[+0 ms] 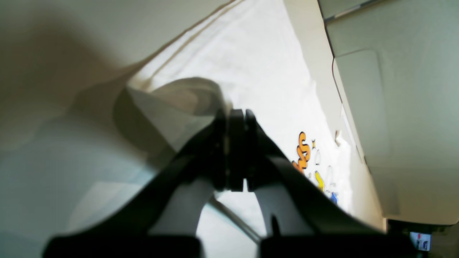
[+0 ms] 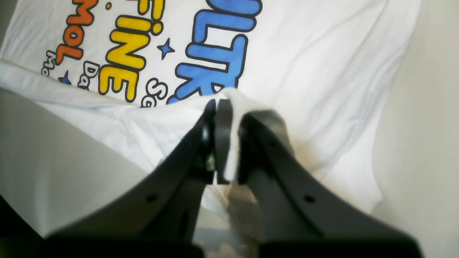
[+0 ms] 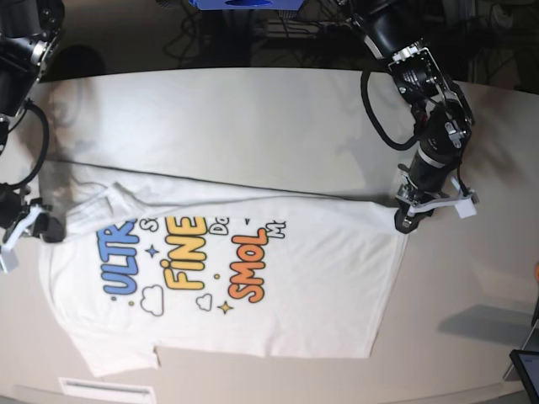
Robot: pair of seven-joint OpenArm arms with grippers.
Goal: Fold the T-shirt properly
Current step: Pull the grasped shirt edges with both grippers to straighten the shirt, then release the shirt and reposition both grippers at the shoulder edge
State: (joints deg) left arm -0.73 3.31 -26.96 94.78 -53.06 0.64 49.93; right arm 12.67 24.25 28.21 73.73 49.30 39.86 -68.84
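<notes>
Left wrist view: left gripper has jaws pressed together on a pinched fold of the T-shirt, cloth bunched just past the tips; a sliver of the print is visible, the rest is blurred and shadowed. Right wrist view: right gripper is clamped on a raised white edge, fabric wedged between the jaws, blue and yellow lettering crisp beyond them. Base view: T-shirt lies print-up on the table, far long edge folded over, each gripper pinching one end of that fold. Only this view shows the whole layout and the sleeve; only the wrist views confirm cloth inside the jaws. Judgement: light, limp, wrinkle-prone cotton that sags between grips; best held at hems or corners, both ends moved together.
</notes>
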